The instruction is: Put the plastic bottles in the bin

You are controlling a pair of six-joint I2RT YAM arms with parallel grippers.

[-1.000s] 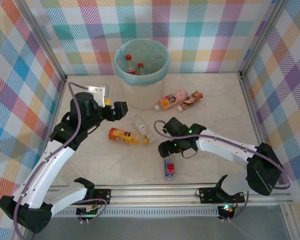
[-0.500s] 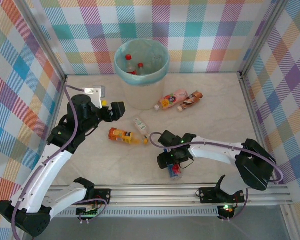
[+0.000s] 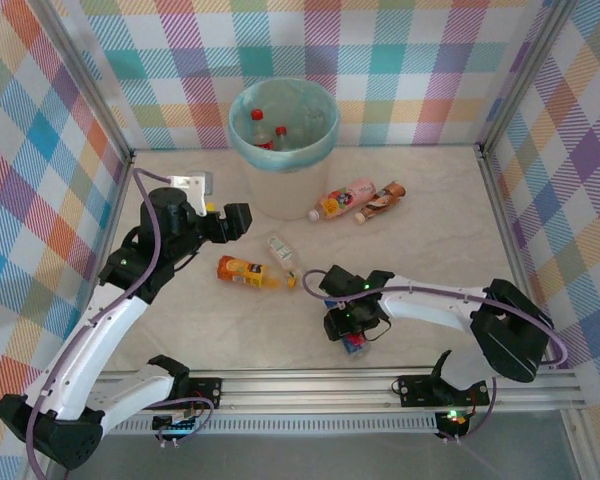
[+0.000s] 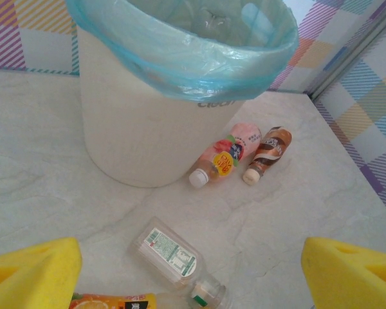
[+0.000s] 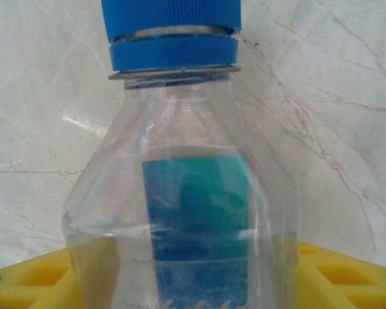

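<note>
Right wrist view has the blue-capped bottle (image 5: 180, 193) lying on the tabletop (image 5: 38, 96) between the yellow fingers (image 5: 26, 280) of the right tool (image 5: 186, 283), its cap pointing away from the wrist. The jaws stand partway in, one pad at each wall of the bottle; whether they press it I cannot tell. Seen from above, that bottle lies near the front edge, well apart from the bin (image 3: 280, 190), which has red-capped bottles (image 3: 258, 115) inside.

The left tool (image 3: 238, 218) hangs wide open beside the bin with nothing between its pads. Ahead of it a clear bottle (image 4: 170, 254) lies on its side, and an orange bottle (image 3: 242, 271) just beside that. The pink bottle (image 4: 228, 151) touches the foot of the bin, with the brown bottle (image 4: 267, 153) alongside it.
</note>
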